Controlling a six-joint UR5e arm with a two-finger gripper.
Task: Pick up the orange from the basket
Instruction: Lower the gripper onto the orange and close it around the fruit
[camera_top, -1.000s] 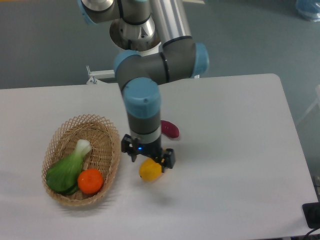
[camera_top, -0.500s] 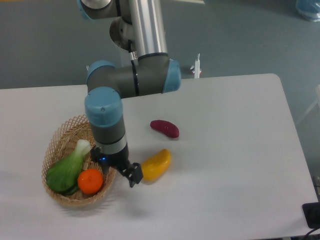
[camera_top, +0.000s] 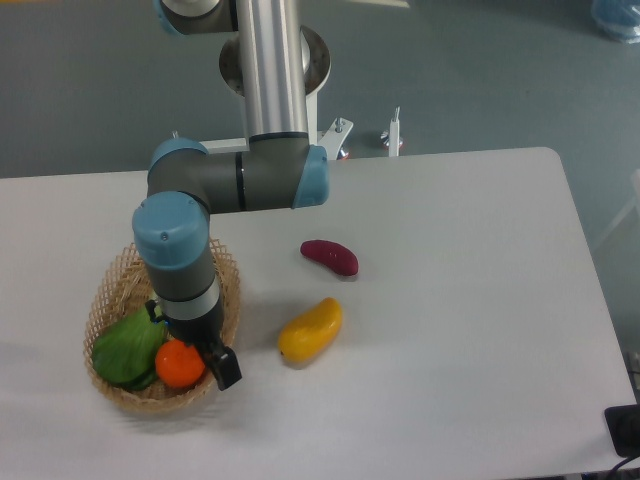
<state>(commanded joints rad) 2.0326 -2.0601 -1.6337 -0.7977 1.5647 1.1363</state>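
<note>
The orange (camera_top: 178, 366) is a small round bright fruit lying in the front part of the tan wicker basket (camera_top: 113, 288) at the table's left. My gripper (camera_top: 188, 340) hangs directly over the basket, its dark fingers straddling the orange from above and the right. One finger (camera_top: 224, 368) shows at the orange's right; the other is mostly hidden behind the wrist. The jaws look spread, with the orange low between them, and I cannot see contact.
A green leafy vegetable (camera_top: 124, 349) lies in the basket left of the orange. On the white table (camera_top: 460, 300) a yellow mango-shaped fruit (camera_top: 310, 331) lies to the right of the basket, and a dark purple-red object (camera_top: 331, 257) lies beyond it.
The arm has swung left from above the yellow fruit to over the basket. The gripper now sits over the orange. The fruits have not moved.
</note>
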